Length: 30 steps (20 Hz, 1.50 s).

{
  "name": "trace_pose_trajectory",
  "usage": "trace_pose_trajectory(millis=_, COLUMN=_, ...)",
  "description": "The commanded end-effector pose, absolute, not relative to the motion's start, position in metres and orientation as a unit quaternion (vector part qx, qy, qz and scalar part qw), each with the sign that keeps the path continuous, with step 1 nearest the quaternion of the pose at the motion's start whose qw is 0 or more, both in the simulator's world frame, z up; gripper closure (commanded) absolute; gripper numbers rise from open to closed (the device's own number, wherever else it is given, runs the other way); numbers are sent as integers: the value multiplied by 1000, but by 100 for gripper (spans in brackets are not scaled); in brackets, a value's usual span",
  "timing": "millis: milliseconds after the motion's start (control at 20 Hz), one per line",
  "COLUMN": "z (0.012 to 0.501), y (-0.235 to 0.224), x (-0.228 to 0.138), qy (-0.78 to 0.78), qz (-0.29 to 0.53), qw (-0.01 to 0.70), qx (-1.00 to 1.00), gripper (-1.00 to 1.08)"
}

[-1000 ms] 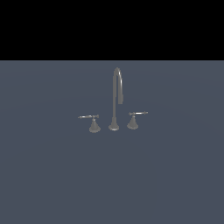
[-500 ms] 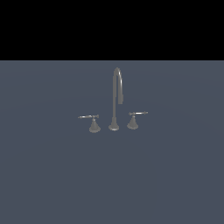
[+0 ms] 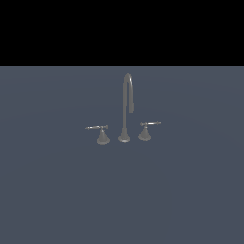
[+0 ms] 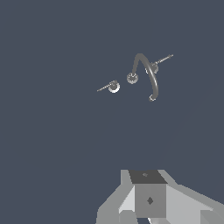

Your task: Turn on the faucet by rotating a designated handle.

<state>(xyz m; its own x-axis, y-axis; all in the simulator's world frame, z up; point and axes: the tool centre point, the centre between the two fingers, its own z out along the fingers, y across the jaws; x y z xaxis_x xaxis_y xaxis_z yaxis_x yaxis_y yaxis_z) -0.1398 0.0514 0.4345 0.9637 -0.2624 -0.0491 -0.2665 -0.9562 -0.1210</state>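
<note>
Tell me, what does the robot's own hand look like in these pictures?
Only the wrist view shows any of it. The gripper appears as blocky, angular shapes in pale and mid grey, with a darker grey square block in the middle bearing a small dark diamond mark. No cables show. Its fingertips are in view near the picture's edge, and the exterior view shows no arm.

Flat blue-grey surface [image 3: 57, 190] carries the faucet [image 3: 125, 109] — spout base in the middle, the handle [image 3: 100, 133] and its twin handle [image 3: 146, 129] flanking it.
</note>
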Motion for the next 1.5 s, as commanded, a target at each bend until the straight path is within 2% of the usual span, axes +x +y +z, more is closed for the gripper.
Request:
trace_pose_trajectory(millis=0, z=419, y=58, x=-121, qy=167, qz=22, qw=70, qx=-983, gripper=108)
trace_pose_trajectory(millis=750, z=303, y=97, x=-28, qy=368, qz=50, qw=73, qx=-926, gripper=108)
trace_pose_trajectory(millis=1450, z=168, y=118, x=26, qy=546, qz=41, qw=35, qx=-836, gripper=108)
